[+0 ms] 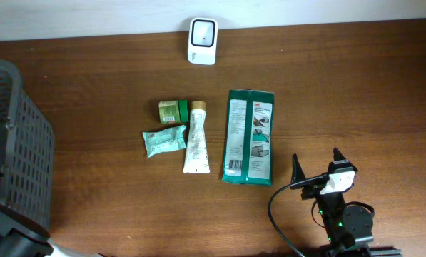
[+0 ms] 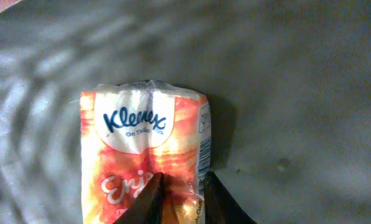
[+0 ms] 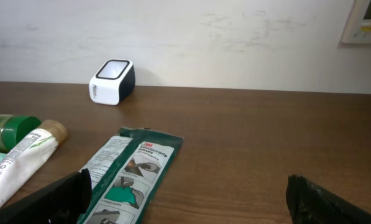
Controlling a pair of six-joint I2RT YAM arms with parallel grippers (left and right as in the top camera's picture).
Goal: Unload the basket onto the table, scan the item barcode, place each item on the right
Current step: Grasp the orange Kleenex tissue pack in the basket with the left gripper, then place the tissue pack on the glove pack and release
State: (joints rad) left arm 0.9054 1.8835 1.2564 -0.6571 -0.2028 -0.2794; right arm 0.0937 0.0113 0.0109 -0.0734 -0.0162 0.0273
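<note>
Only left wrist view: Kleenex pack point(image 2: 145, 149)

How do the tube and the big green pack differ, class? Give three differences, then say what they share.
The tube is white with a tan cap; the pack is dark green with a white label. The tube is narrow; the pack is much wider and longer. The tube widens from cap to flat end; the pack is a plain rectangle. Both lie flat on the table, lengthwise, side by side.

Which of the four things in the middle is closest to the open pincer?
The big dark green flat pack, the rightmost one; the tube, jar and small packet lie farther left.
</note>
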